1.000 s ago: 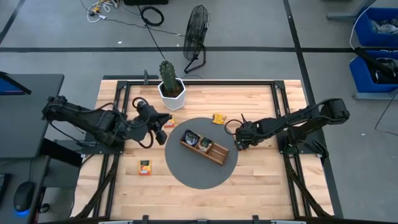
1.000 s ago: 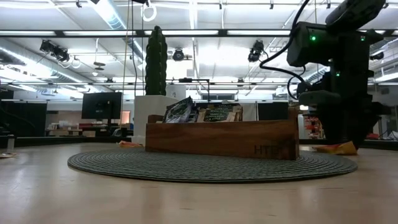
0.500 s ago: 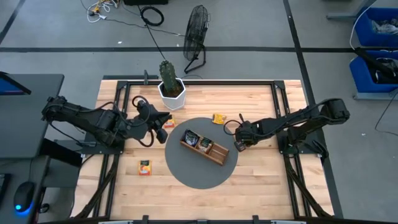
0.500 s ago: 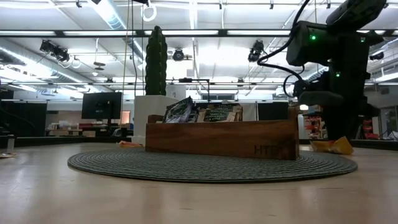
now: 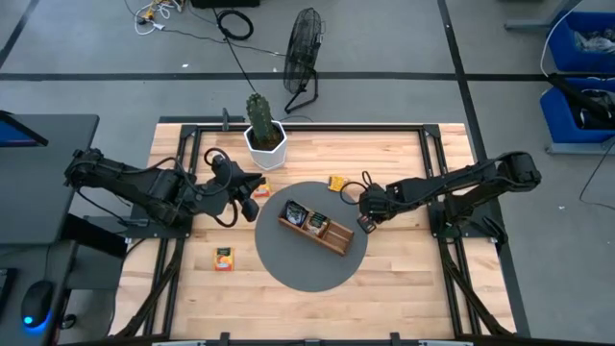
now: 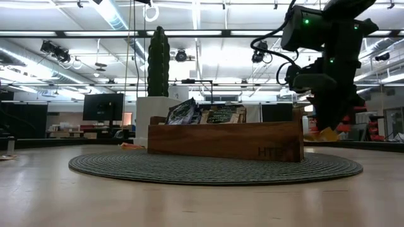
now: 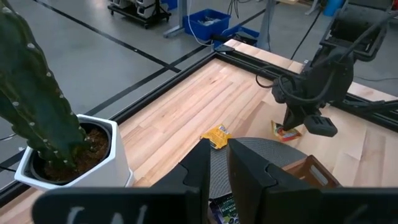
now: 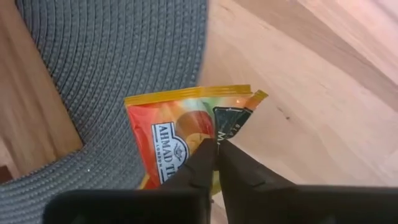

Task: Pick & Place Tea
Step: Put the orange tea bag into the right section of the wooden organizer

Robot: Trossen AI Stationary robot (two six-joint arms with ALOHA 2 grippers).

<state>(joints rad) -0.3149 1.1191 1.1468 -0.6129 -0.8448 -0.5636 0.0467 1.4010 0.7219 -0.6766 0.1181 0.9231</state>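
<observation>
My right gripper (image 5: 366,220) is shut on an orange tea packet (image 8: 177,140) at the right rim of the round grey mat (image 5: 307,264), beside the brown wooden divided tray (image 5: 317,229). The tray holds dark tea packets (image 5: 296,213) in its left compartments. My left gripper (image 5: 252,193) is slightly open and empty, hovering left of the mat near another orange packet (image 5: 261,189). Two more orange packets lie flat on the table, one far of the mat (image 5: 337,183), one at the near left (image 5: 224,258). My right gripper pinches the orange packet between its two fingers at the middle of one edge (image 8: 200,142). The fingers come from above, slanting down. The packet is lifted clear of the table (image 6: 328,134), over the mat's rim, its far corner (image 8: 258,96) bent.
A cactus in a white pot (image 5: 263,135) stands at the far left of the table, just beyond my left gripper. A floor fan (image 5: 304,48) stands behind the table. Bare wood lies on the near side and at the right of the mat.
My right gripper has risen and gone a little toward the tray. The orange packet, which lay on the table by the mat's rim, is now lifted clear in its fingers.
</observation>
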